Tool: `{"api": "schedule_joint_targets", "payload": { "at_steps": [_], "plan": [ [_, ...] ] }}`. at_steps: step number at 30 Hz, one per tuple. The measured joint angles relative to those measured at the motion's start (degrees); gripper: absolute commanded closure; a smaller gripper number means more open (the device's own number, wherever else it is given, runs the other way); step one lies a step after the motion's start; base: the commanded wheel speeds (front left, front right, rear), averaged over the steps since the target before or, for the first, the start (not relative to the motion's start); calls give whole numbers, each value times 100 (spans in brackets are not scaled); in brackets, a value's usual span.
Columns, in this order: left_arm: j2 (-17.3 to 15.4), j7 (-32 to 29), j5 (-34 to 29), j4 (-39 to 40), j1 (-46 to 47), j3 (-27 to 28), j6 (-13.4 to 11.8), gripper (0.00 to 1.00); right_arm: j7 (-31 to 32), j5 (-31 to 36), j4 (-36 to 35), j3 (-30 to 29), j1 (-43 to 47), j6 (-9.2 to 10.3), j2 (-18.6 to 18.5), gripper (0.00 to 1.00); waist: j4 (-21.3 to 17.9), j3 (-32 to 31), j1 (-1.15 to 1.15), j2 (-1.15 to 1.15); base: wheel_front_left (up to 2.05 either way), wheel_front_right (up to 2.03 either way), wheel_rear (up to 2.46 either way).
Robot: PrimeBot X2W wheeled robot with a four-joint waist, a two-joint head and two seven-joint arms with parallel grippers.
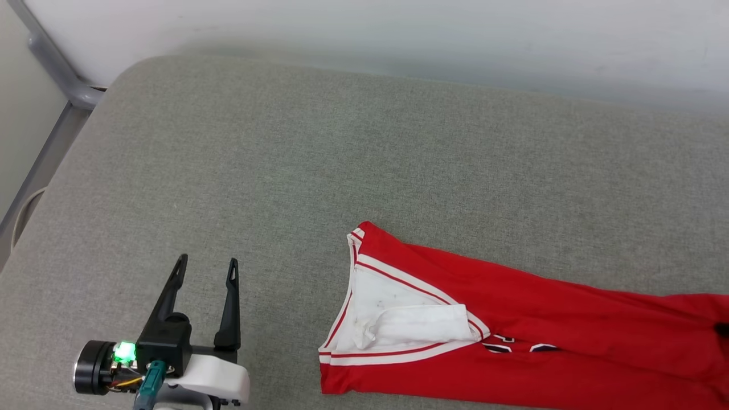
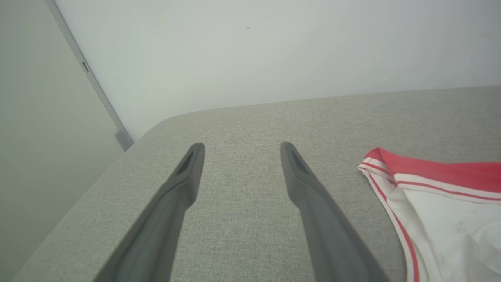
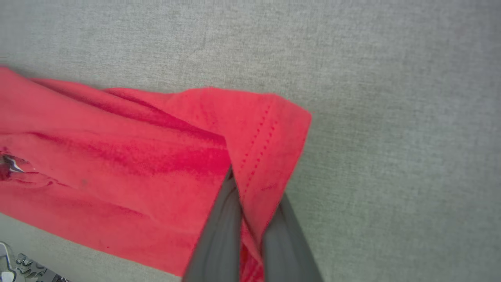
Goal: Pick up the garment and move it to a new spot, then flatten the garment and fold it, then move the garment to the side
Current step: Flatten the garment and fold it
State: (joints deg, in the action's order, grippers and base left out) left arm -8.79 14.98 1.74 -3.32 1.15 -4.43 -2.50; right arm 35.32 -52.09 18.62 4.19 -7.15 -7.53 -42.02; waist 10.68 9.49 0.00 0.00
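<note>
The jersey lay on the gray cushion. The right gripper squeezed its red edge tight. The left gripper was spread wide nearby, holding nothing.

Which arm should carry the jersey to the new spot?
Right. The right tool is shut on the jersey at its stitched red hem. The left tool is open over the cushion, apart from the jersey.
</note>
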Motion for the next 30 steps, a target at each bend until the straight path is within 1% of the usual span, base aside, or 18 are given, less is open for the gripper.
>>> {"api": "schedule_joint_targets", "payload": {
  "at_steps": [1,4,7,12,13,15,16,19,22,30],
  "plan": [
    [0,0,0,0,0,0,0,0,0,0,0,0,0,0,0,100,0,0,0,0,0,0,0],
    [33,0,1,-47,-96,27,33,0,108,-58,-354,-9,86,2,143,100,-41,-84,0,0,0,0,0],
    [42,0,-8,-55,-119,55,49,0,238,-224,-790,-19,238,2,342,100,-92,-140,0,0,0,0,0],
    [71,0,-32,-76,-163,49,96,0,565,-250,-1521,73,282,2,571,100,-151,-180,0,0,0,0,0],
    [71,0,-32,-76,-163,49,96,0,565,-250,-1521,73,282,2,571,100,-151,-180,0,0,0,0,0],
    [86,0,-56,-89,-161,33,100,0,684,-253,-1739,152,238,2,691,100,-150,-171,0,0,0,0,0],
    [99,0,-57,-103,-144,13,110,0,810,-227,-1933,271,124,2,773,100,-133,-152,0,0,0,0,0],
    [123,0,-66,-110,-101,-16,130,0,890,-187,-2081,397,-38,2,866,100,-99,-124,0,0,0,0,0],
    [146,0,-112,-129,-73,-46,131,0,1009,-81,-2248,668,-297,2,1001,100,-26,-75,0,0,0,0,0],
    [202,1,-115,-149,52,-96,136,0,1176,134,-2206,1633,-1143,2,1334,100,211,81,0,0,0,0,0]
  ]
}}
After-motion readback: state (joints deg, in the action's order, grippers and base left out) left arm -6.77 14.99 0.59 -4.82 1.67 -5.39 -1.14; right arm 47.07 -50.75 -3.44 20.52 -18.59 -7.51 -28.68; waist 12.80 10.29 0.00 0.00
